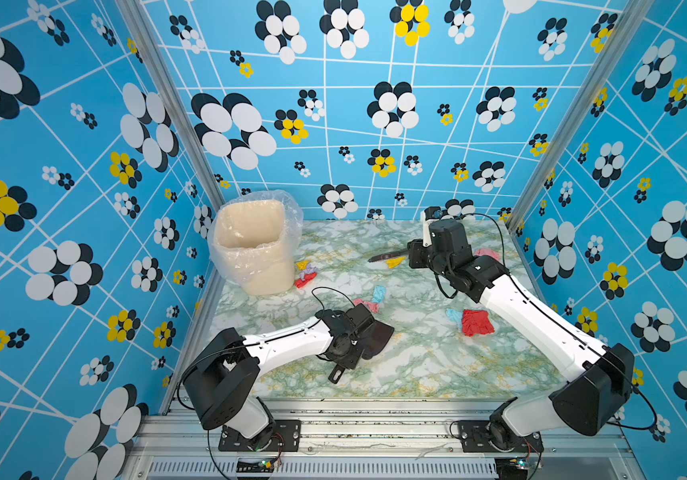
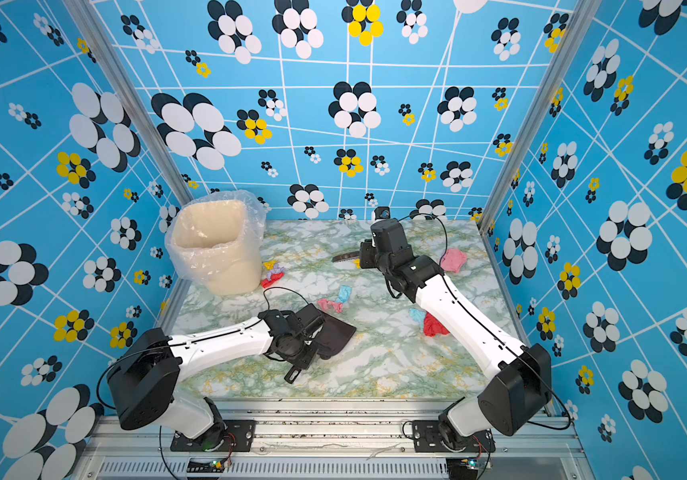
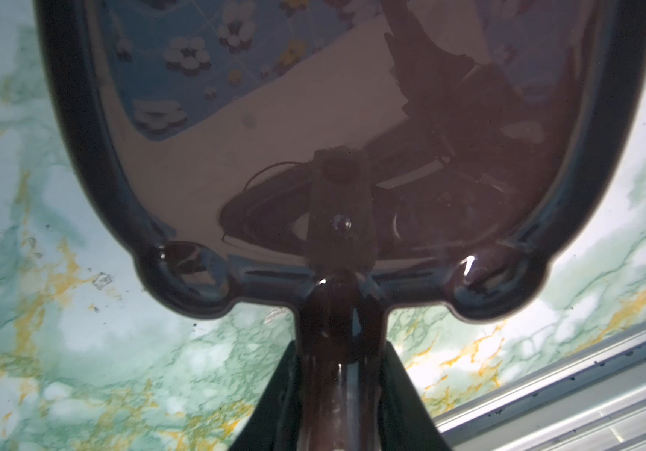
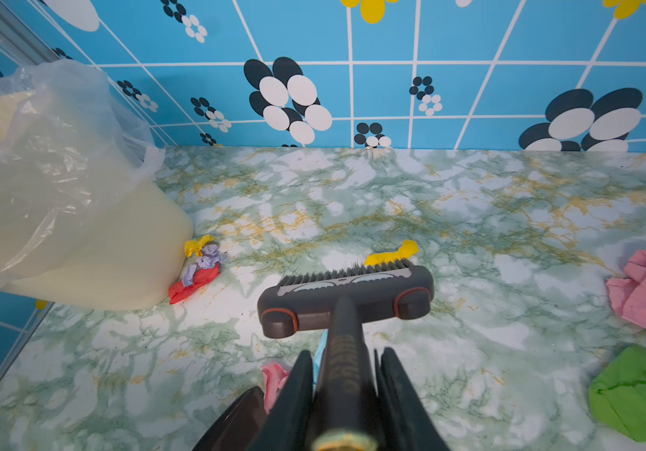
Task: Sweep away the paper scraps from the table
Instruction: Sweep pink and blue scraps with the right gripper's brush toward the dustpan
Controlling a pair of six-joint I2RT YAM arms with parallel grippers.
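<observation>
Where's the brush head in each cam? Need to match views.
Top view: brush head mid-table toward the back, yellow scrap beside it.
Top view: brush head, same place.
Left wrist: not in it; dustpan fills it.
Right wrist: brush head at centre.
Shared landmark: bin, absent from left wrist.

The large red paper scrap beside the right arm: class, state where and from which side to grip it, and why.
Pinch the red scrap at its crumpled middle, from straight above: it lies low on the table, and a light blue scrap touches one side.
</observation>
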